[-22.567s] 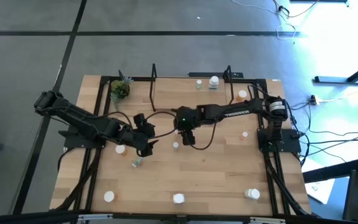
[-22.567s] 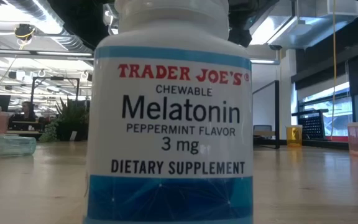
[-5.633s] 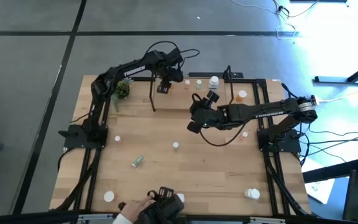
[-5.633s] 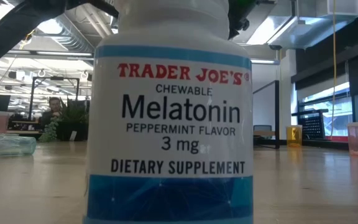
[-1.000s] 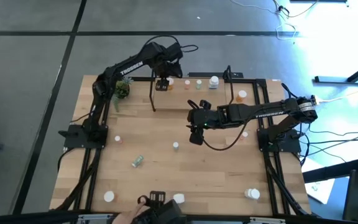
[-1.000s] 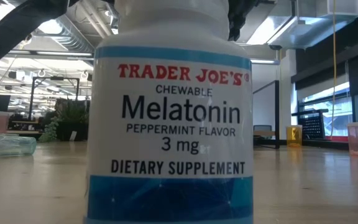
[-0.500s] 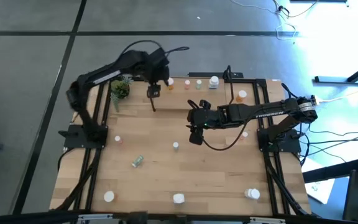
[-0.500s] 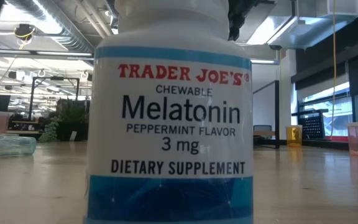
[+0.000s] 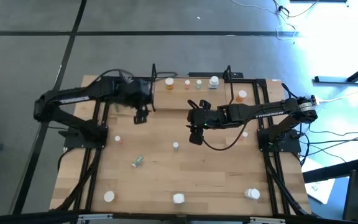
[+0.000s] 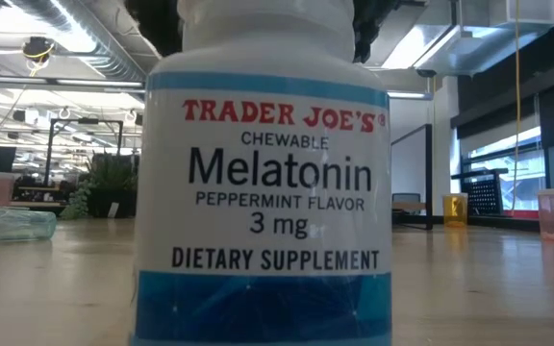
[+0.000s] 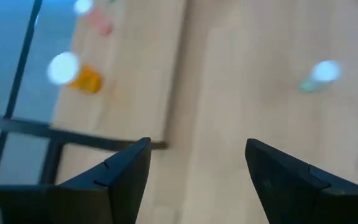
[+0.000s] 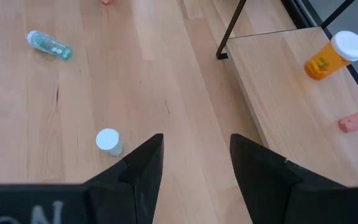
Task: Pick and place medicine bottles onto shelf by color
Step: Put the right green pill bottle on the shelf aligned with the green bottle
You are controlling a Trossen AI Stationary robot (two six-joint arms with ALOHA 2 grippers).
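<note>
The shelf [image 9: 191,92] lies along the table's far edge. On it stand an orange bottle [image 9: 169,81], a pink one [image 9: 187,83], a green one [image 9: 198,84] and a white one [image 9: 214,81]. My left gripper [image 9: 140,116] hangs open near the shelf's left upright, with nothing between its fingers [image 11: 197,146]. My right gripper [image 9: 195,138] is open over mid-table [image 12: 196,140], above a small white-capped bottle [image 9: 175,145] that stands on the table. A green bottle [image 9: 137,162] lies on its side further left.
More bottles stand along the near edge [image 9: 109,196], [image 9: 178,198], [image 9: 252,194], and at the right [image 9: 242,95], [image 9: 245,134]. A pink one [image 9: 118,139] stands at the left. A large white melatonin bottle [image 10: 258,192] fills the low view.
My left gripper has drawn back from above the shelf's left end toward the table's left and near side, staying open; the orange bottle stays on the shelf. A person's hand at the near edge has gone from view.
</note>
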